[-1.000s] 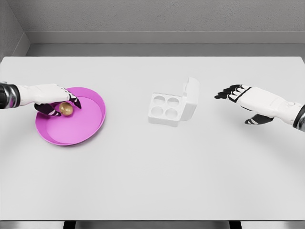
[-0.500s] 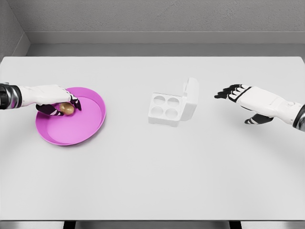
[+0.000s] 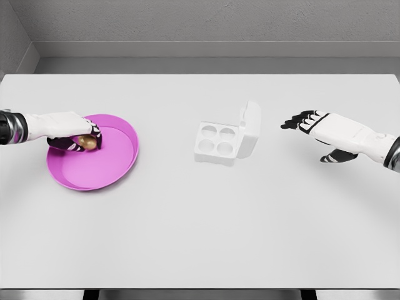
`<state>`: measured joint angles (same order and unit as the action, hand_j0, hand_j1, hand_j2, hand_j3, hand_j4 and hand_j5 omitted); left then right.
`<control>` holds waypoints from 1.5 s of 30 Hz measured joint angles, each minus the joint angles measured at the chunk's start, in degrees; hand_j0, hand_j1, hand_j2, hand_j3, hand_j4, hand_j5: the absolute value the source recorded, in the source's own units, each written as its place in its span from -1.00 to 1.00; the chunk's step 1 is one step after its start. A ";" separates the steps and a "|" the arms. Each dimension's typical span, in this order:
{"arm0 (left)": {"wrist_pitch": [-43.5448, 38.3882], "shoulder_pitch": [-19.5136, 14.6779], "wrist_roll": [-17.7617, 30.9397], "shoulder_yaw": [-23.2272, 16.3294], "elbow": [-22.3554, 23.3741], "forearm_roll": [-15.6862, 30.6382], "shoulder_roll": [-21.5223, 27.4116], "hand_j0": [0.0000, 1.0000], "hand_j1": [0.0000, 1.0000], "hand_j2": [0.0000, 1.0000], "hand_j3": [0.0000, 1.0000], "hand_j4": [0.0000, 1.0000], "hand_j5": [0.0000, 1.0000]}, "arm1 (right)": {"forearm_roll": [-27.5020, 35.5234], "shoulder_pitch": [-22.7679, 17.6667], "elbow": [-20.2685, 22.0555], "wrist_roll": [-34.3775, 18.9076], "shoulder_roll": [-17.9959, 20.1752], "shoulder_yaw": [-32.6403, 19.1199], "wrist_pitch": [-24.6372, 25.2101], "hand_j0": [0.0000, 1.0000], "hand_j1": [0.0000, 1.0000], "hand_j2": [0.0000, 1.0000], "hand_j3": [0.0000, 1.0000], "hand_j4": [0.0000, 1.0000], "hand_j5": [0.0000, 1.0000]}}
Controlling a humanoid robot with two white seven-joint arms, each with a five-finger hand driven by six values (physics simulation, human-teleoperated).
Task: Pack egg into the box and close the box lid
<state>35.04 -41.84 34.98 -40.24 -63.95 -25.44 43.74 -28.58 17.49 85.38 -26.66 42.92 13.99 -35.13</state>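
Egg (image 3: pixel 88 143), brownish-gold, sits at the left of the frame inside the pink bowl (image 3: pixel 119 164), near the bowl's middle. The left robot hand (image 3: pixel 74 134) reaches in from the left edge and has its dark fingers (image 3: pixel 95 132) curled around the egg, thumb below and the others over the top, so only part of the egg shows between them. Whether the egg is lifted off the bowl's floor or touching it cannot be told from this view.

Near the middle of the frame, well apart from the bowl, the white box (image 3: pixel 217 142) rests on the tabletop (image 3: pixel 200 219). Its four round cups face up and hold nothing. The lid (image 3: pixel 250 128) stands open, hinged along the box's right side and tilted up and back.

At the right of the frame the right robot hand (image 3: pixel 309 123) hovers above the tabletop, well to the right of the lid. Its fingers are stretched out and relaxed, pointing toward the box, with nothing in them
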 measured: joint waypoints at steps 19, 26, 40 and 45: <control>0.13 0.09 0.00 2.20 -5.66 -0.17 -0.43 -0.22 -0.22 -0.22 -0.22 -0.22 -0.22 | 0.09 0.00 -0.01 0.00 0.13 -0.09 0.00 1.00 1.00 1.00 1.00 1.00 1.00; 0.12 0.88 0.04 3.75 -7.79 -0.09 -1.38 -0.26 -0.26 -0.26 -0.26 -0.26 -0.26 | 0.09 0.00 -0.03 0.01 0.17 -0.09 0.00 1.00 1.00 1.00 1.00 1.00 1.00; 0.13 1.23 0.04 6.01 -9.45 -0.12 -6.45 -0.30 -0.30 -0.30 -0.30 -0.30 -0.30 | 0.17 0.00 -0.05 0.00 0.17 -0.16 0.00 1.00 1.00 1.00 1.00 1.00 1.00; 0.13 1.23 0.04 6.41 -10.14 -0.17 -8.37 -0.30 -0.30 -0.30 -0.30 -0.30 -0.30 | 0.17 0.00 -0.05 0.00 0.17 -0.17 0.00 1.00 1.00 1.00 1.00 1.00 1.00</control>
<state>35.17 -40.61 35.01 -33.83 -74.10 -25.61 35.37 -28.41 17.49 85.33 -26.67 43.09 13.82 -35.13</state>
